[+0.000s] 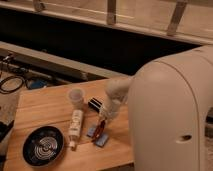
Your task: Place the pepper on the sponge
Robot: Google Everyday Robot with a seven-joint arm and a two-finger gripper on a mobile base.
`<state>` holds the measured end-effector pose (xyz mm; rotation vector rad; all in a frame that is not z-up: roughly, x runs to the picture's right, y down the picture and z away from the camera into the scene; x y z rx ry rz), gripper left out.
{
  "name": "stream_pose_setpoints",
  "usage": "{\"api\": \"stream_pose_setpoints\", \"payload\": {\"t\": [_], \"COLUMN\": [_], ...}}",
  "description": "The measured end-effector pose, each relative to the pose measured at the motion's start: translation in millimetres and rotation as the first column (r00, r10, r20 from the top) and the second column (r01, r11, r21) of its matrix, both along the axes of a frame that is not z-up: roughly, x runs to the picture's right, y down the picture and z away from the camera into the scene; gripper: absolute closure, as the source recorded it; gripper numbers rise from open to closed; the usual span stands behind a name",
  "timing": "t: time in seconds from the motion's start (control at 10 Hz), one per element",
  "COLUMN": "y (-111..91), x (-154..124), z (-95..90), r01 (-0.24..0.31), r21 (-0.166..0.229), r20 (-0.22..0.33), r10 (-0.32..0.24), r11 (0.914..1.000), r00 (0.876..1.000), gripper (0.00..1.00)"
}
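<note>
From my station I see the arm [117, 92] reaching out of the big white body [170, 115] on the right of the view, running leftward and then bending down toward the wooden table [45, 107]. Its last link slopes down and a little to the left, so the gripper [103, 120] hangs low over the table's right half, just in front of the small black block [95, 104]. The pepper [101, 129] sits directly under the gripper's tip, its upper end touching or tucked into it. I cannot tell whether the gripper is clamped on the pepper or apart from it, as the tip and the pepper's top blur into one dark shape. The pepper's long axis runs steeply from upper right to lower left, and its lower end points toward the front edge of the table. It lies across the middle of the blue sponge [103, 140], with blue showing on either side of it. I cannot say whether it rests on the sponge or hangs just above it. To the left, a white bottle [75, 125] lies on its side near the sponge, its long axis running away from me. A pale cup [76, 96] stands upright behind the bottle, and a round black plate [43, 146] sits at the front left corner.
</note>
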<state>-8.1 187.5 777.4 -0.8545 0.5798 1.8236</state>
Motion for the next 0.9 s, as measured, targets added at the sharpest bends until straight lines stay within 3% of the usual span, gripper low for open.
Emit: {"api": "stream_pose_setpoints", "payload": {"t": [0.2, 0.4, 0.5, 0.7, 0.8, 0.9], "y": [-0.7, -7.8, -12.9, -9.5, -10.4, -11.5], "x": [2.2, 2.2, 2.9, -7.9, -10.0, -10.4], "z": [-0.9, -9.9, -15.1, -18.8, -17.2, -15.3], "r01": [-0.01, -0.044, -0.05, 0.001, 0.014, 0.012], "r21": [0.013, 0.086, 0.108, 0.087, 0.089, 0.095], "r20": [0.009, 0.074, 0.097, 0.08, 0.075, 0.078], "r10": [0.01, 0.038, 0.04, -0.008, -0.021, -0.02], "r11": [0.9999, 0.9953, 0.9928, 0.9962, 0.9959, 0.9954], "r00": [1.0, 0.997, 0.994, 0.997, 0.997, 0.997], "gripper": [0.2, 0.22, 0.3, 0.5, 0.56, 0.56]}}
